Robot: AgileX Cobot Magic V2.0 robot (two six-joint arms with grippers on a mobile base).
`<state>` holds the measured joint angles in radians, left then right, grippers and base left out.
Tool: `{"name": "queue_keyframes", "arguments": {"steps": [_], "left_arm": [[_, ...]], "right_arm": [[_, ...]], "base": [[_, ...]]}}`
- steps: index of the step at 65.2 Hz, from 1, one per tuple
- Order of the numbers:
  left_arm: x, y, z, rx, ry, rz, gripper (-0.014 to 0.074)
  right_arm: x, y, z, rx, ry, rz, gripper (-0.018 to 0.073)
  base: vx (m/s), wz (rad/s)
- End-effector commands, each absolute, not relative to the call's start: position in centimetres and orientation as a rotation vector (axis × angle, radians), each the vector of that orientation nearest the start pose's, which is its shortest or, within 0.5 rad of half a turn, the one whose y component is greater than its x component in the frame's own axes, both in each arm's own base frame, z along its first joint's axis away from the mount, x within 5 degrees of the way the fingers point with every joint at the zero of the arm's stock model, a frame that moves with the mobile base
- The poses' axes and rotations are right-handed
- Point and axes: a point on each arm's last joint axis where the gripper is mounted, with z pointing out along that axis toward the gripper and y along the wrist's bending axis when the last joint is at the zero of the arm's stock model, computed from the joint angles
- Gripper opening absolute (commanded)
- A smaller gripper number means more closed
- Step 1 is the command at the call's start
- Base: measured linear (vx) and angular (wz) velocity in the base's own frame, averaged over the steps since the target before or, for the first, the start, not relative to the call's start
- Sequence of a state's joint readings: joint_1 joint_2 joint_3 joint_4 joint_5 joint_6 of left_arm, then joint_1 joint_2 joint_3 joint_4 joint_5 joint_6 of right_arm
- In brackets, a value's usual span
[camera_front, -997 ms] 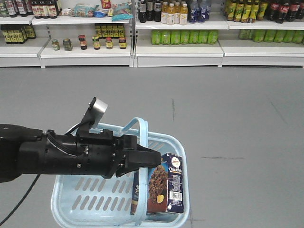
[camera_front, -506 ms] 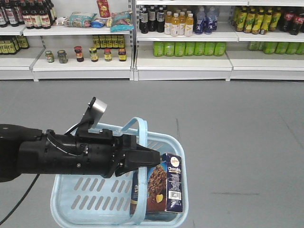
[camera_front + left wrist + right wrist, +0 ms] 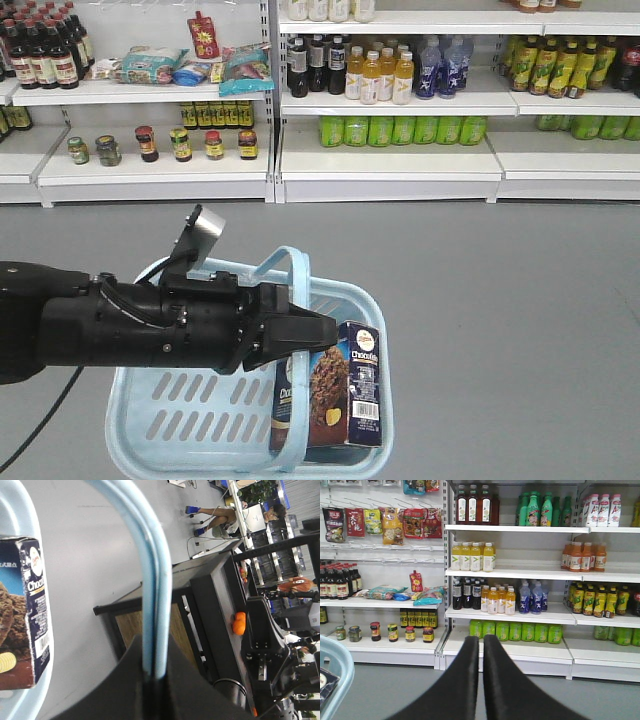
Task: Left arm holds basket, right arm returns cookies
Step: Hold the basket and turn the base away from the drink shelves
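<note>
**Left tool** [image 3: 318, 336]: clamped on the arched handle [image 3: 297, 268] of the light blue basket [image 3: 140, 420]. In the left wrist view the handle runs straight down into the closed black jaws. The left arm [image 3: 120, 330] reaches in level from the left and carries the basket above the grey floor [image 3: 500, 300].

**Right tool** [image 3: 481, 641]: fingers drawn together to a narrow slit with nothing between them, aimed at the store shelves [image 3: 510, 612].

**Cookie box** [image 3: 335, 395]: stands inside the basket in its near right corner, against the right wall and just below the tip of the left tool. Whether box and tool touch cannot be told. The long axis of the box is upright, and its printed face is toward the front camera.

**Key relation:** from the right tool the box lies down and to the left. Only a dark corner of it and a curve of basket rim show at the lower left edge of the right wrist view. The left tool is by far the nearer but is occupied. By judgement, the right tool must open, swing left and descend over the top end of the box to take it across its narrow sides.

**Change from one second earlier:** the shelves sit lower and larger in the front view, while arm, basket and box keep nearly the same places in the frame. This suggests the base is advancing toward the shelves.
</note>
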<state>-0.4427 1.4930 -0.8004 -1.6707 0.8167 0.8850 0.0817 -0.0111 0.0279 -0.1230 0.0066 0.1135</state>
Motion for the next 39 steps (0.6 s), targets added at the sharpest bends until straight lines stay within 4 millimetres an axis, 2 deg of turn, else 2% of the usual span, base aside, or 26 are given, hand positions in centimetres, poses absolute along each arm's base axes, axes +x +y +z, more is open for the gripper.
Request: {"name": "queue_keyframes", "arguments": {"steps": [1, 39], "left_arm": [[23.01, -18.7, 28.1, 0.149, 2.174, -1.683, -0.0006], [23.02, -18.69, 28.1, 0.148, 2.174, -1.682, -0.0006]], "right_arm": [[5.58, 0.53, 20.51, -0.078, 1.438, 0.058, -0.0011], [5.58, 0.53, 20.51, -0.078, 1.438, 0.058, -0.0011]], "base": [[0.49, -0.06], [0.48, 0.01]]}}
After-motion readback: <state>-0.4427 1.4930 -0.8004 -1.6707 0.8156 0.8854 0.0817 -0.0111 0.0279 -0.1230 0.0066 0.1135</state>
